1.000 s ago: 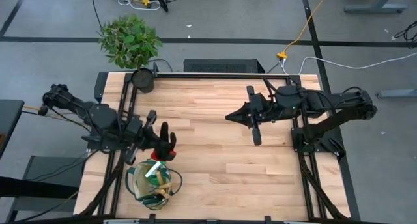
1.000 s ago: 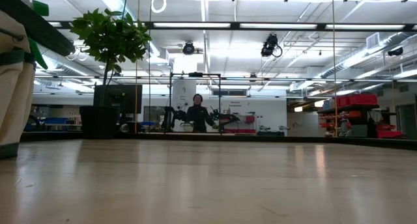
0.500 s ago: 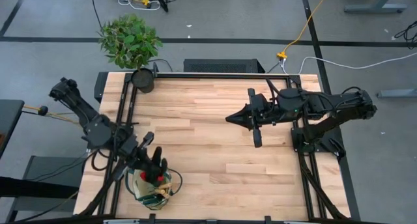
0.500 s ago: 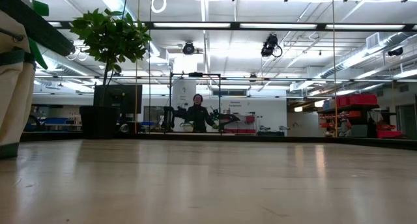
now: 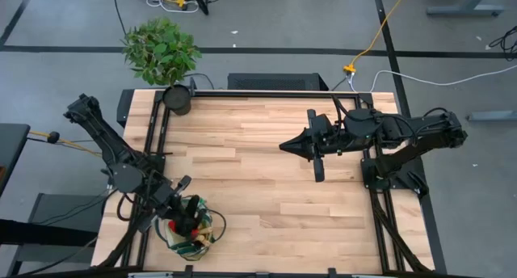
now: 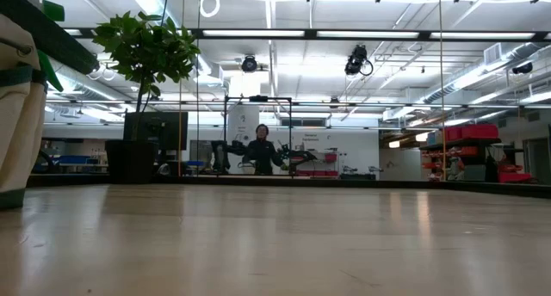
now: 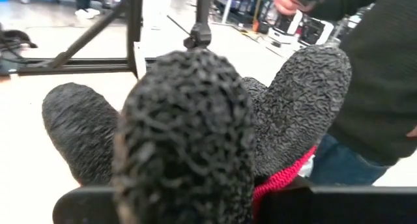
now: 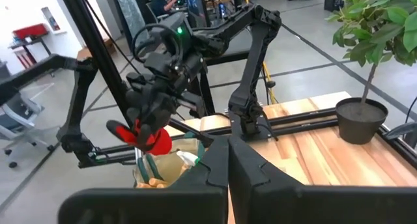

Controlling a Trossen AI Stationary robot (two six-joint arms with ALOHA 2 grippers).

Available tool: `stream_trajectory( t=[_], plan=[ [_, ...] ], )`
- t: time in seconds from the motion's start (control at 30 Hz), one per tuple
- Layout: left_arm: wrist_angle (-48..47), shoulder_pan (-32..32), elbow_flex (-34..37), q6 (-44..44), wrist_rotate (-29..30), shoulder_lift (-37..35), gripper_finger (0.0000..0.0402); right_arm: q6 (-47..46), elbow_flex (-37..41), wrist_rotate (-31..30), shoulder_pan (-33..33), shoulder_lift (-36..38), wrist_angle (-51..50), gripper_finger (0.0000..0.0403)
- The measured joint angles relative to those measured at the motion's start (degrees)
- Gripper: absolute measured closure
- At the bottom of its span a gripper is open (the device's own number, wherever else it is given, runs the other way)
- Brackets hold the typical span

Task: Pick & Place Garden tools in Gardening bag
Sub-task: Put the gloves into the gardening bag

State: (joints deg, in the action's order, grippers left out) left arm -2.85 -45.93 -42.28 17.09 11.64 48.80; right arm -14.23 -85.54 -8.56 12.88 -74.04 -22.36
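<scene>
1. The fingers of the left gripper [image 5: 182,217] are clamped on the black glove [image 5: 188,219] at its red cuff, directly above the open mouth of the gardening bag [image 5: 191,232].
2. In the left wrist view the glove [image 7: 195,126] fills the space just ahead of the fingers, with the red cuff beside them.
3. The bag stands at the near-left corner of the counter [image 5: 266,181], close to the counter's near and left edges. Wooden tool handles and a green-and-white item show inside it.
4. From the bag rightward the counter surface is open wood.
5. The fingers of the right gripper [image 5: 284,145] are together, holding nothing, raised over the counter's right-centre area, well apart from the bag.
6. The potted plant [image 5: 164,56] stands at the far-left corner of the counter.
</scene>
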Motion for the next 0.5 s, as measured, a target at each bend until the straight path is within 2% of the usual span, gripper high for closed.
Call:
stream_trajectory(
  t=[0.23,0.5],
  plan=[
    [4.5,0.5,1.8,-2.7,-3.5,0.0,0.0386,-0.5,0.0,0.0,0.0,0.0,2.4,0.0401],
    [13.3,0.4,8.8,-2.4,-4.0,1.1,0.0386,-0.5,0.0,0.0,0.0,0.0,4.1,0.0401]
  ],
)
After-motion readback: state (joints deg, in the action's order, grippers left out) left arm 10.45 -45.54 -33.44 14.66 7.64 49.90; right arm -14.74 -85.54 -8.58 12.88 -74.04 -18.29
